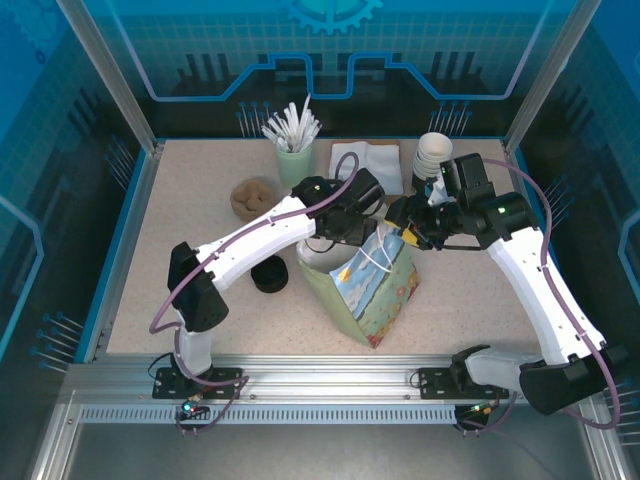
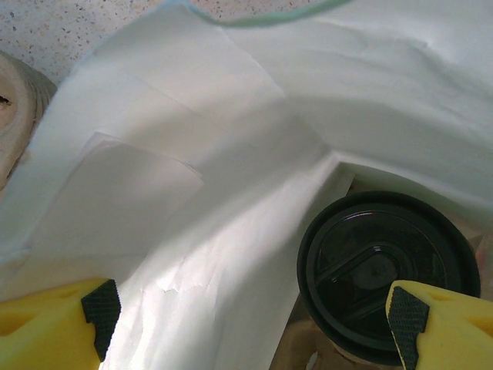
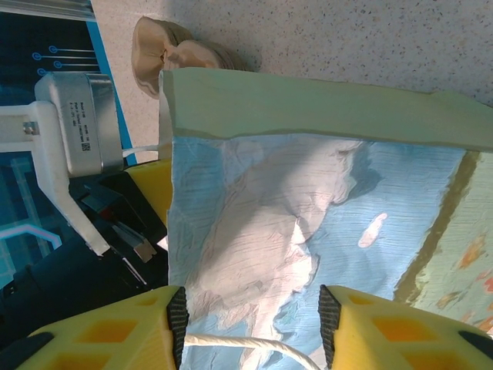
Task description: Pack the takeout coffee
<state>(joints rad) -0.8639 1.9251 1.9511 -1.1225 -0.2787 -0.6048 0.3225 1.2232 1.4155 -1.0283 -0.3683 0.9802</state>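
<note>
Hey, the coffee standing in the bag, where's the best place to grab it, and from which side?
Grip the coffee across the rim of its round black lid, jaws coming straight down from above. It stands upright inside the bag, and the paper walls crowd its sides, while the lid faces up unobstructed. A sideways approach would probably snag the paper.
</note>
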